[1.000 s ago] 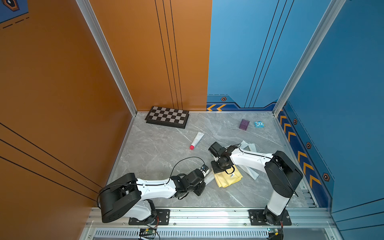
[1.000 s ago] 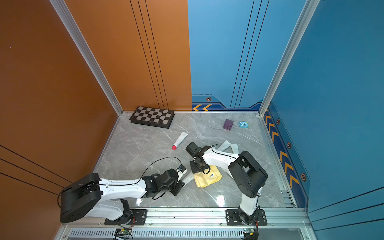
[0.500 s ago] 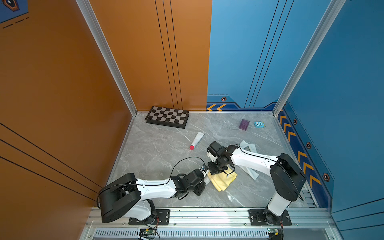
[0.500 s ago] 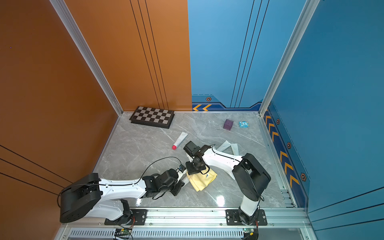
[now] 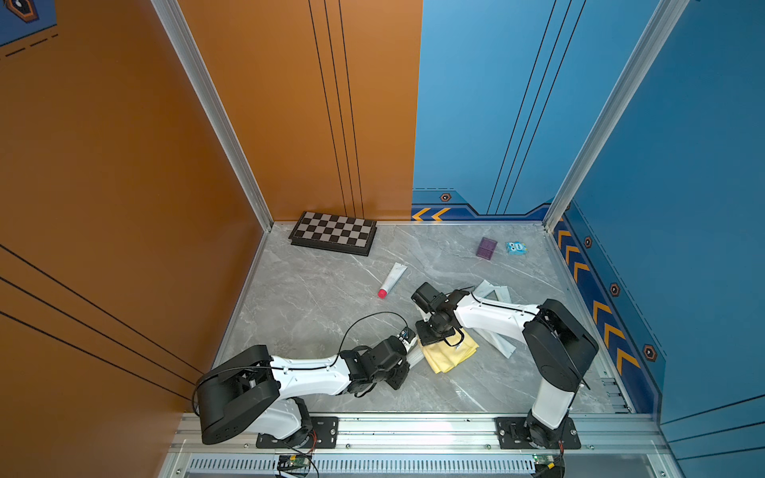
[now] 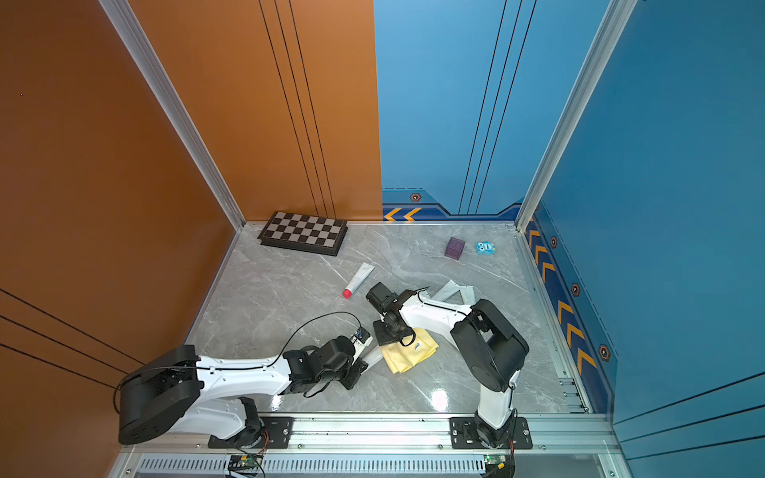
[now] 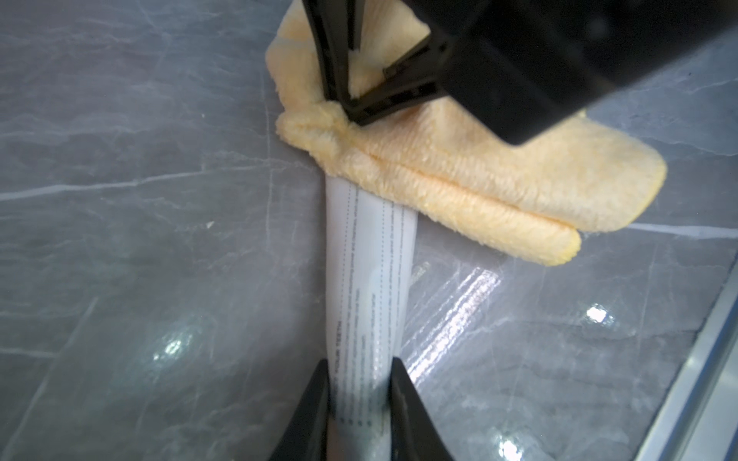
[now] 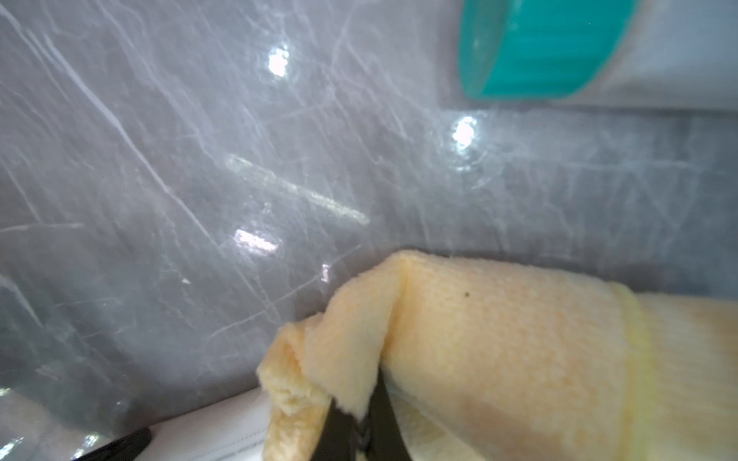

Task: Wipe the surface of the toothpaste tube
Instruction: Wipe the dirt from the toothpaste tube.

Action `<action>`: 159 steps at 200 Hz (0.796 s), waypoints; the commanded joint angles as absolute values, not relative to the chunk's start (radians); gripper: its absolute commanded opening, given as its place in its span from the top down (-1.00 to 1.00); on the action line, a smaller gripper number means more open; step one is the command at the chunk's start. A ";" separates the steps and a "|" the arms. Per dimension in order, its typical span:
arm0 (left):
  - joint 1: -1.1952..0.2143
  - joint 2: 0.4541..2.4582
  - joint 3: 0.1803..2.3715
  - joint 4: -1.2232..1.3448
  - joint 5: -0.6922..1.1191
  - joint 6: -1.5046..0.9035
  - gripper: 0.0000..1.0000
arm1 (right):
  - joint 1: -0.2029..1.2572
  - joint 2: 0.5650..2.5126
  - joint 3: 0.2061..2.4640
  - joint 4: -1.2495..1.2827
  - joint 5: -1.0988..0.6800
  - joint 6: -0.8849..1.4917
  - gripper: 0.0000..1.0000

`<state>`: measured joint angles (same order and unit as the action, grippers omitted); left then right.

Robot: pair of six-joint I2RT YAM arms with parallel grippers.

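A white toothpaste tube (image 7: 367, 279) with printed text lies on the grey marble table near the front middle; both top views show only a short piece of it (image 5: 415, 355) (image 6: 372, 356). My left gripper (image 7: 359, 365) (image 5: 410, 359) (image 6: 365, 361) is shut on its near end. A folded yellow cloth (image 7: 479, 183) (image 5: 449, 356) (image 6: 407, 354) (image 8: 499, 339) covers the tube's far end. My right gripper (image 7: 351, 107) (image 8: 359, 419) (image 5: 428, 337) is shut on a pinched corner of the cloth and presses it down there.
A second tube with a red cap (image 5: 392, 279) lies further back. A teal-capped tube (image 8: 539, 52) lies close to the cloth. Grey-white packs (image 5: 492, 291) sit under the right arm. At the back are a chessboard (image 5: 333, 234), a purple box (image 5: 486, 248) and a small blue pack (image 5: 516, 247).
My right gripper has dragged the yellow cloth a little to the left, toward my left gripper, and the cloth has bunched up. The left arm has stayed put.
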<state>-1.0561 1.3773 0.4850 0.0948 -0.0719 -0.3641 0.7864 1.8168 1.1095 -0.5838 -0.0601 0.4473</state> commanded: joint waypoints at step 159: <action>-1.097 1.432 0.463 -0.012 -0.103 -0.348 0.52 | 0.762 1.777 1.110 -0.659 -0.301 0.442 1.00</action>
<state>-1.0767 1.3895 0.4927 0.0975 -0.0925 -0.3595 0.7540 1.7287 1.1275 -0.6216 -0.3000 0.4446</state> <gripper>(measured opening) 0.242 0.054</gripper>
